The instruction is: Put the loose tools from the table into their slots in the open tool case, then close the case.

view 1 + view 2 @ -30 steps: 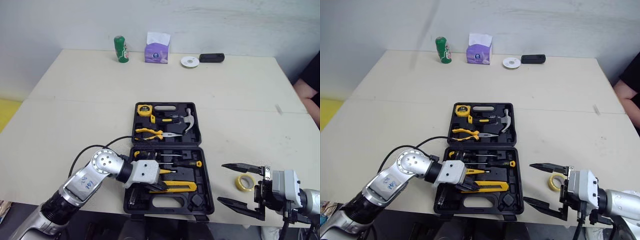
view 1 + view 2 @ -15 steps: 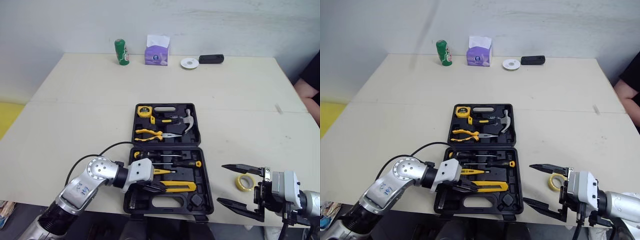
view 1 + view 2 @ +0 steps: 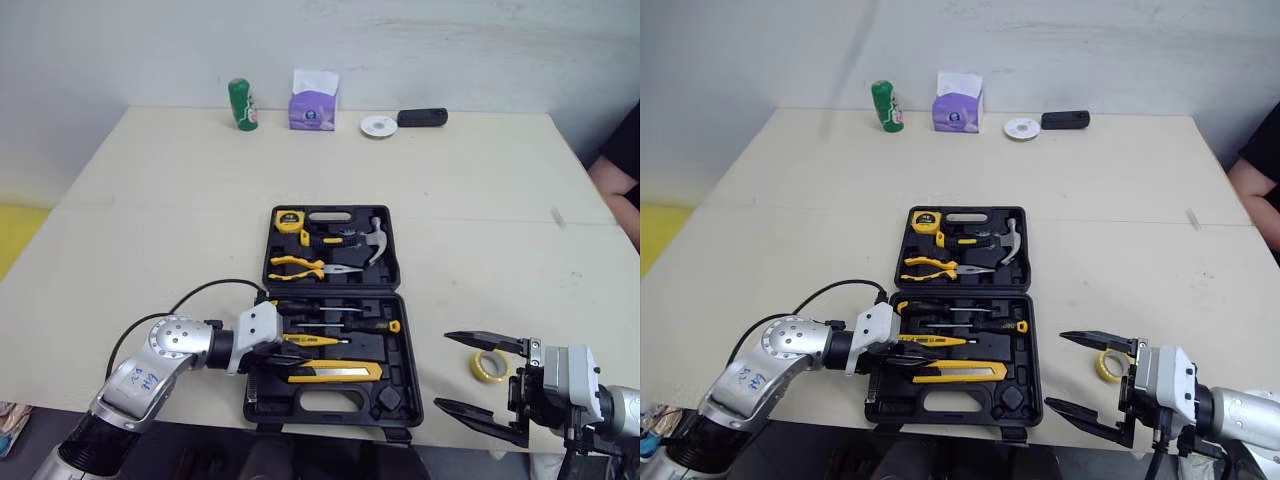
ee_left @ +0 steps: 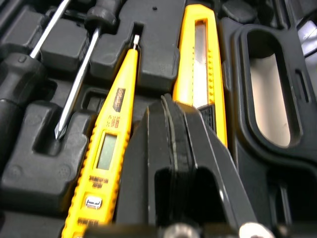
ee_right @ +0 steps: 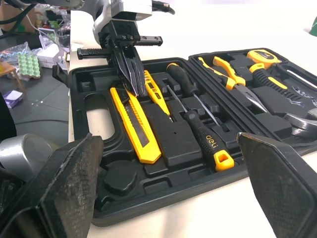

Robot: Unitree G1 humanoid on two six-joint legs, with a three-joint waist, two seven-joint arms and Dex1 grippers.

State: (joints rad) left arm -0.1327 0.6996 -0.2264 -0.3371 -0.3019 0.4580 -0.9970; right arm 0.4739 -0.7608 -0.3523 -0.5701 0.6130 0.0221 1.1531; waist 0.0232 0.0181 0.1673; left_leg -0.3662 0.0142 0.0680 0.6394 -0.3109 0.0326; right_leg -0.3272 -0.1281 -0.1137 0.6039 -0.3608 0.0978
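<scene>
— Fingers on the left gripper [image 5: 130, 74]?

— Pressed together, holding nothing. They point in over the near-left part of the tool case [image 3: 330, 290], with the tips above the strip between the utility knife [image 3: 335, 372] and the yellow tester pen [image 3: 310, 341].

— What has just changed?

— A second ago this gripper sat further right, over the knife's handle end. It has since drawn back toward the case's left edge. The knife now lies flat along the near side of the tray, apart from the fingers.

— So that tool is finished?

— I judge so. It looks seated in its slot, with the pen just behind it and 2 screwdrivers [image 3: 350, 322] further back. In the far half, the tape measure [image 3: 289, 219], the pliers [image 3: 300, 265] and the hammer [image 3: 375, 240] all sit in their places.

— And the right gripper [image 3: 442, 370]?

— Spread wide and empty, low over the table [image 3: 150, 200] to the right of the case, just as it was a second ago. A yellow tape roll [image 3: 489, 364] lies flat on the table near the case's right side. In the head views it shows between the 2 black fingers, but I cannot tell whether they are down at its height.

— What remains?

— The roll looks like the 1 loose item left. It needs picking up and placing, though I cannot make out which slot is meant for it. After that the case gets folded shut, and with the left arm backing off, its left side is nearly free.
</scene>
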